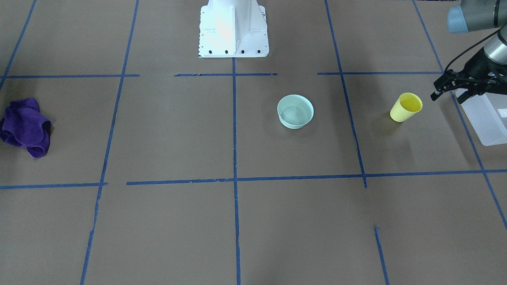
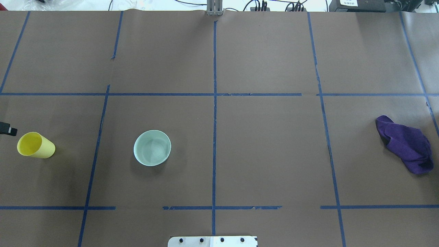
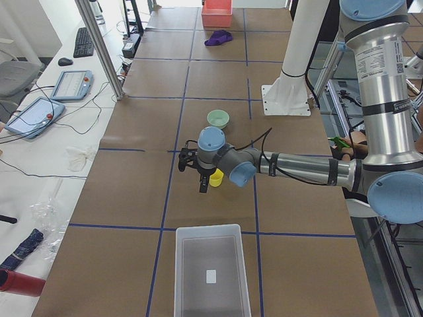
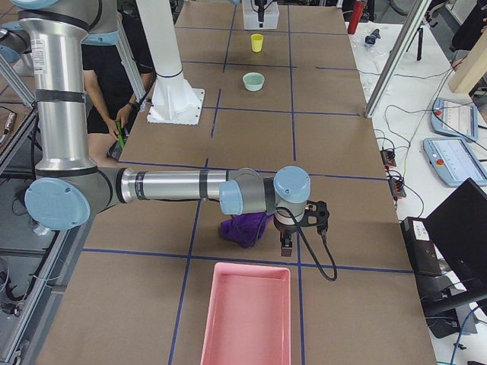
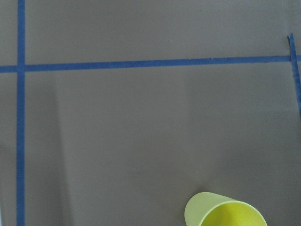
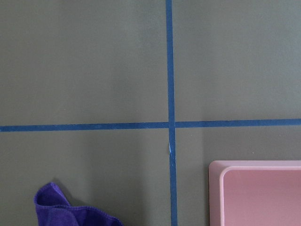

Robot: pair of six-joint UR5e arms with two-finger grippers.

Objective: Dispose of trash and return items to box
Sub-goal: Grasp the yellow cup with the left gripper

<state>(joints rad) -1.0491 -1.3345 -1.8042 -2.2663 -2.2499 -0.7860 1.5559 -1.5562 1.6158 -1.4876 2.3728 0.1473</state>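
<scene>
1. Left gripper (image 1: pixel 439 89): fingers look spread and hold nothing. They hang just beside the yellow cup (image 1: pixel 406 107), on its box side.
2. The cup stands upright on the desk (image 1: pixel 253 221), mouth up, at the right of the front-facing view. It is near the box (image 1: pixel 487 132) but not touching it, and not yet in it.
3. Right gripper (image 4: pixel 289 242): shows only in the side view, with its fingers spread. It hangs by the purple cloth (image 2: pixel 404 144), near the pink tray (image 4: pixel 247 312).
4. Risk: the cup looks light and tapered. An off-centre finger on approach would likely tip it, and it would then roll away.
5. Risk: the taper could let the cup slip down out of a low or weak squeeze in transit.
6. Risk: a release too close to the box rim could bounce the cup back onto the desk.
7. Risk: a wide sweep towards the bowl (image 1: pixel 295 111) would knock it. It sits well left of the cup, so this is unlikely.
8. Count: 1 cup, 1 bowl, 1 cloth, 1 box, 1 pink tray.
</scene>
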